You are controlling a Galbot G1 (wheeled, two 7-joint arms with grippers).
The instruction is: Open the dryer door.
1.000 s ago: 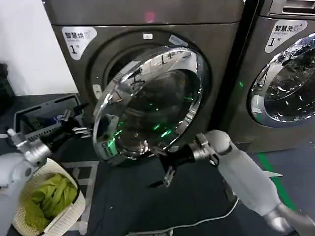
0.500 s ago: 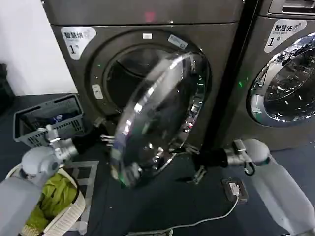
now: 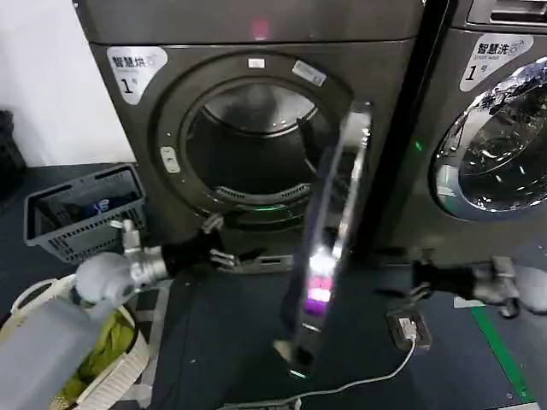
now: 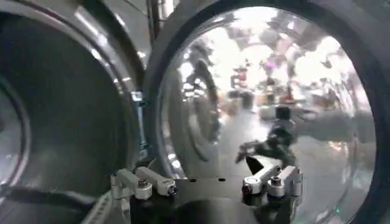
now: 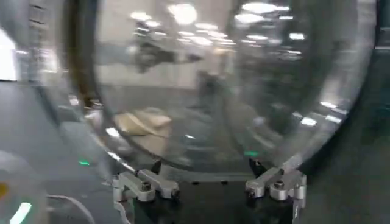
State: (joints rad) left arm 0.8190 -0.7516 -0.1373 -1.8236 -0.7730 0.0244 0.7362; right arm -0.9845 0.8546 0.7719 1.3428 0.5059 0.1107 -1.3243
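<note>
Chrome-rimmed dryer door (image 3: 332, 231) edge-on, open

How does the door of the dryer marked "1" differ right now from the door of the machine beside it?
The dryer door stands swung wide, edge-on to the head camera, leaving the dryer with its drum opening bare; the neighbouring machine's door sits shut against its front. The dryer door shows mostly its thin chrome rim, the neighbour's its full glass face. Both are round, chrome-rimmed portholes. The left gripper and right gripper flank the open door, jaws open.

We see a grey crate (image 3: 81, 212); just in front of it a white basket (image 3: 120, 363) of green cloth (image 3: 107, 337); well right, a second machine (image 3: 496, 128).
</note>
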